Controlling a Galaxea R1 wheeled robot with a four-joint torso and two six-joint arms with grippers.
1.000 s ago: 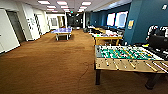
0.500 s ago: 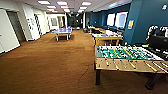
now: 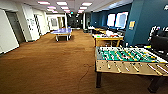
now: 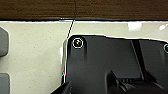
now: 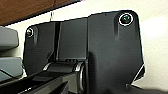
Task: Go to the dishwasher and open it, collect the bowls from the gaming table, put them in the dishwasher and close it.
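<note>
No bowls or dishwasher can be made out across the brown carpet (image 3: 50, 67) beside the foosball table (image 3: 125, 58); plastic bowls would likely be light, best pinched at the rim; gripper states can't be told.

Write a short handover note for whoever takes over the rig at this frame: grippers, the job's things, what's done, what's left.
Grippers: fingers can't be made out in either wrist view; nothing seen held.
Place: open carpeted room. Foosball table close on the right, a wooden table behind it, a blue table-tennis table further back.
Job's things: no dishwasher or bowls identifiable from here.
Done: nothing can be confirmed.
Left: as far as these views show, the whole job.
</note>
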